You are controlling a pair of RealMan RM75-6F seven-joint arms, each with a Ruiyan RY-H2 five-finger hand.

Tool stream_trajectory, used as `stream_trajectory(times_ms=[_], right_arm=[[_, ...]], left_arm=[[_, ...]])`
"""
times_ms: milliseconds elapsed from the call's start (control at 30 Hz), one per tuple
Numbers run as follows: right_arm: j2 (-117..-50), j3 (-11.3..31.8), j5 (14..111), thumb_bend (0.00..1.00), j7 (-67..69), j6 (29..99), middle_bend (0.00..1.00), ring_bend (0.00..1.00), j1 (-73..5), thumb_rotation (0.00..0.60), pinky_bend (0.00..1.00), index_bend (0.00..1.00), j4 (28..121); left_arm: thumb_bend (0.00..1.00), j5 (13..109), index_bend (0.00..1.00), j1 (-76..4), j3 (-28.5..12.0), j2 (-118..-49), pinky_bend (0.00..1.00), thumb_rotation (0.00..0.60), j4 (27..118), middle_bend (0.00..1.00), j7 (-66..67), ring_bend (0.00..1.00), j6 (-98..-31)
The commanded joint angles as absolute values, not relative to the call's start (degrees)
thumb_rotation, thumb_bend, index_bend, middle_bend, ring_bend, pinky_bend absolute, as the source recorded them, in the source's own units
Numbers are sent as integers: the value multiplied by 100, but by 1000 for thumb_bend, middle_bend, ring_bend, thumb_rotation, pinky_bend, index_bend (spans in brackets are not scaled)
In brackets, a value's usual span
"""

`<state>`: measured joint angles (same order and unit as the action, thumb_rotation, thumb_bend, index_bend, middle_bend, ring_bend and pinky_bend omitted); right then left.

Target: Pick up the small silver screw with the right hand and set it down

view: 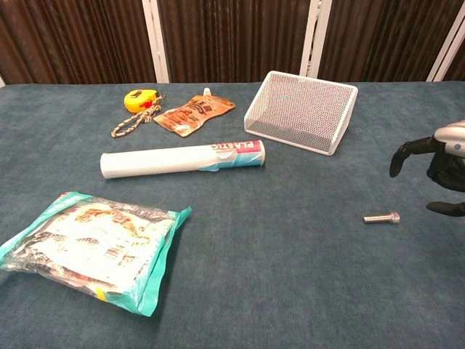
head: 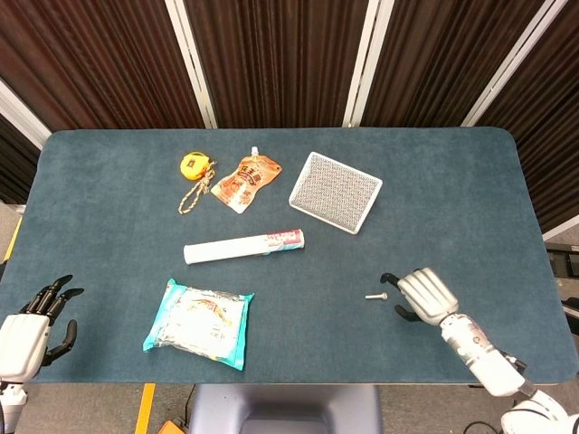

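The small silver screw (head: 376,296) (view: 382,218) lies flat on the blue table cloth, right of centre. My right hand (head: 423,295) (view: 436,166) hovers just to the right of it, fingers apart and curved toward the screw, holding nothing and not touching it. My left hand (head: 29,329) sits at the front left edge of the table with its fingers spread and nothing in it; the chest view does not show it.
A white mesh basket (head: 335,191) stands behind the screw. A white plastic roll (head: 242,247) lies mid-table, a snack bag (head: 198,321) at front left, an orange pouch (head: 245,182) and a yellow tape measure (head: 193,165) at the back.
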<state>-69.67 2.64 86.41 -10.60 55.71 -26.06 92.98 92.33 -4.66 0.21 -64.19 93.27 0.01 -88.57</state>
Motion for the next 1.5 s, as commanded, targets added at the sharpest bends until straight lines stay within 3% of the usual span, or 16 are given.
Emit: stream_trajectory(times_ms=[33,233,700,1500], right_arm=[[-7067,275,8519,419,-1219,5443,957,835,-2708,600,720,449,9300],[-7324,266,8374,435,-1313,5307,968,850,-2837,600,738,497,9122],[-7810,190,7949,450,-1501,4881,969,850,-3063,600,738,500,8573],[-8105,100,7778,459,-1467,4918,979,857,-3187,600,747,526,8267]], left_arm=[[560,9235,234,-467,20,-6418,412,600,9326,91,1,168,-8854],[561,9232,234,-467,13,-6417,412,600,9326,91,-3,168,-8850],[562,9211,234,-450,-11,-6382,413,600,9321,91,-135,169,-8882],[560,9230,236,-445,-14,-6380,413,600,9313,92,-161,169,-8879]])
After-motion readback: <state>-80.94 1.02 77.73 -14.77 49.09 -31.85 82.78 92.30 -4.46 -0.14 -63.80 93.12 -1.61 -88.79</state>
